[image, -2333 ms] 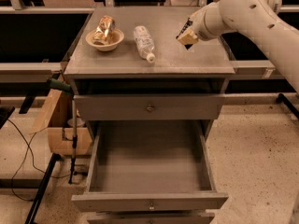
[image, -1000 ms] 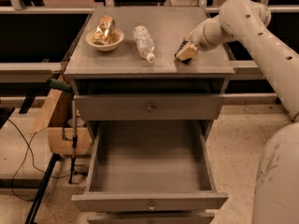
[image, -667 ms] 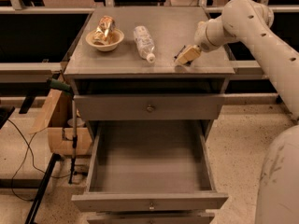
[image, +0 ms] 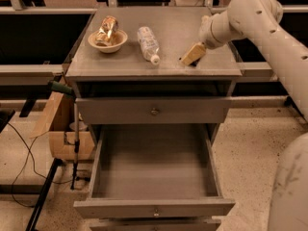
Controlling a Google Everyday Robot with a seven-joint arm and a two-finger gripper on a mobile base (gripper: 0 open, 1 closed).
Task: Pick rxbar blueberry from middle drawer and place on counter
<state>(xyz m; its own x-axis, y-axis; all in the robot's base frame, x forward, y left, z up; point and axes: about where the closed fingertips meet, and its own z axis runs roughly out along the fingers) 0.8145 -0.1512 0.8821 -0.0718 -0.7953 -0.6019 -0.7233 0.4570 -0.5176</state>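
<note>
Grey metal drawer cabinet seen from the front and above, with the robot's pale arm (image: 269,30) reaching in from the upper right. The gripper (image: 191,55), tan in colour, is tilted down over the right front part of the counter (image: 178,28), its tip above the speckled surface near the front rim; whether it is spread, narrowed or clamped on something cannot be told from this view. A small dark patch at the lower edge of the gripper, lying on the counter, is the only visible trace that fits the rxbar blueberry (image: 194,63); it is mostly hidden by the gripper, and its print cannot be made out. To the left of the gripper, well apart from it, a clear plastic bottle (image: 148,43) lies on its side with the cap pointing toward the front edge. Farther left stands a shallow bowl (image: 115,43) holding a shiny gold-and-silver wrapper (image: 107,28). Below the counter, the upper drawer front (image: 120,110) is closed, with a small round knob at its centre. The middle drawer (image: 115,208) is pulled fully out toward the camera, its grey floor and side walls in view. A cardboard box (image: 57,124) leans beside the cabinet's left side.
</note>
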